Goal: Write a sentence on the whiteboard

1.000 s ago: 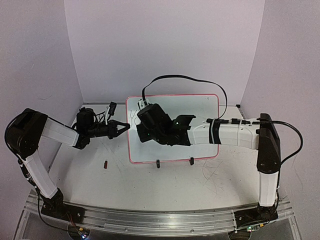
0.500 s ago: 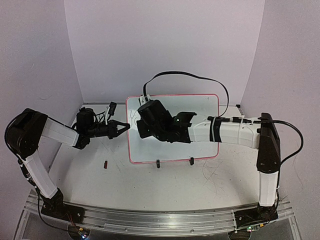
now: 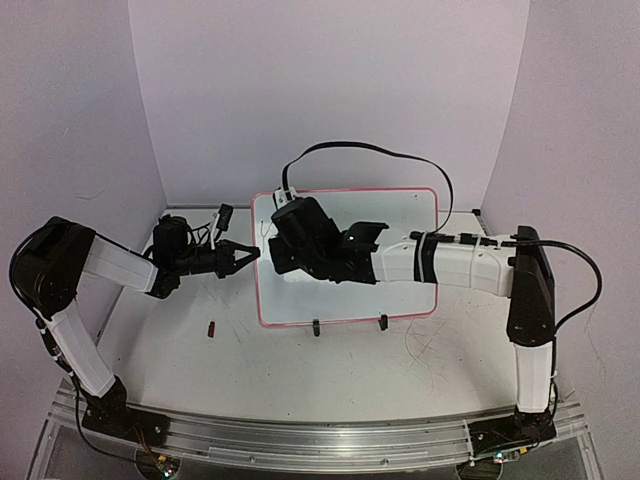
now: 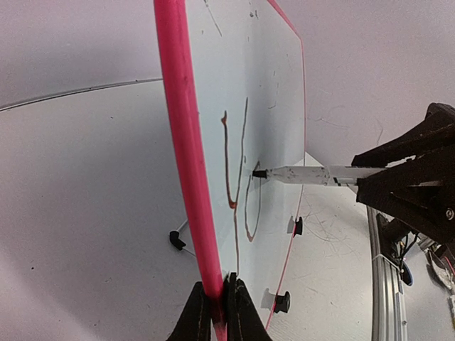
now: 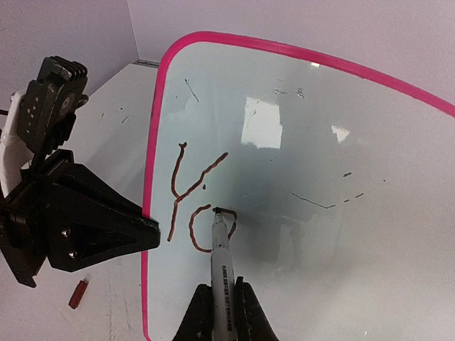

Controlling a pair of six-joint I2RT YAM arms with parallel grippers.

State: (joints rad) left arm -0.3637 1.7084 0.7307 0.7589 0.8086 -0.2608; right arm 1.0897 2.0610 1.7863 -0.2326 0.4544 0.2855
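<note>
Board (image 3: 400, 205) stands near upright on its clip feet, mid bench (image 3: 330, 370). L fingers (image 4: 229, 312) are clenched on its left pink frame edge, bracing it. R fingers (image 5: 206, 316) are clenched on the marker (image 5: 221, 259), tip touching the board at the top of a half-closed "o". Sentence (image 5: 190, 195) so far is "Y" + that "o", near the board's left edge, so most is left to write.

Risks, imo:
- R pushes too hard → board tips back or slips in L's pinch, strokes go crooked.
- Marker twists in the grip → tip lifts, gaps in the line.
- Letters drift downhill w/o a guide.
</note>
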